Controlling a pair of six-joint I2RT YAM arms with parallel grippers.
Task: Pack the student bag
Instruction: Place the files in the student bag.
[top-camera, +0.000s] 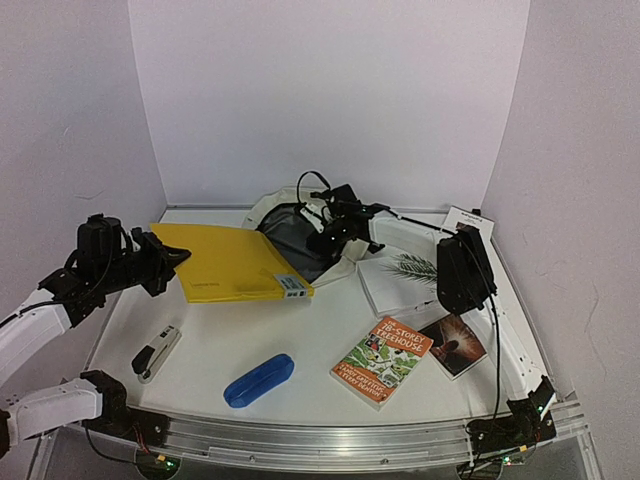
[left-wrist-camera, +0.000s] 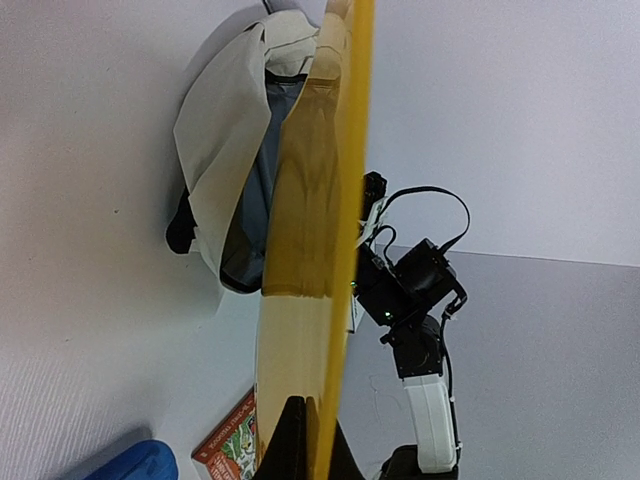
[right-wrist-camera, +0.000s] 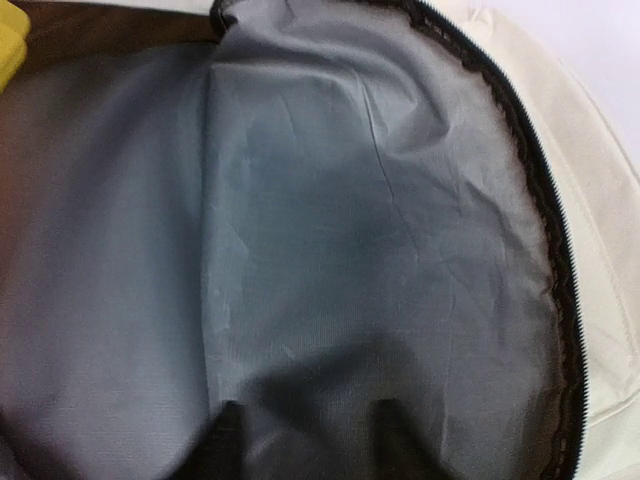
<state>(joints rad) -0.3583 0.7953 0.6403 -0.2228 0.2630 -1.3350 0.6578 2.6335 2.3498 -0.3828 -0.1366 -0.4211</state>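
Found the student bag (top-camera: 292, 238) at the back middle of the table (top-camera: 220, 345), lying with its mouth open and grey lining exposed. Saw the left gripper (top-camera: 170, 258) pinching the left edge of a yellow folder (top-camera: 230, 262), the far end of the folder at the bag mouth. Saw the right gripper (top-camera: 328, 238) inside the mouth, fingers (right-wrist-camera: 232, 440) spread over the lining. Noted a blue pencil case (top-camera: 259, 379) near the front.

Cream student bag (top-camera: 290, 232) lies open at back, grey lining exposed
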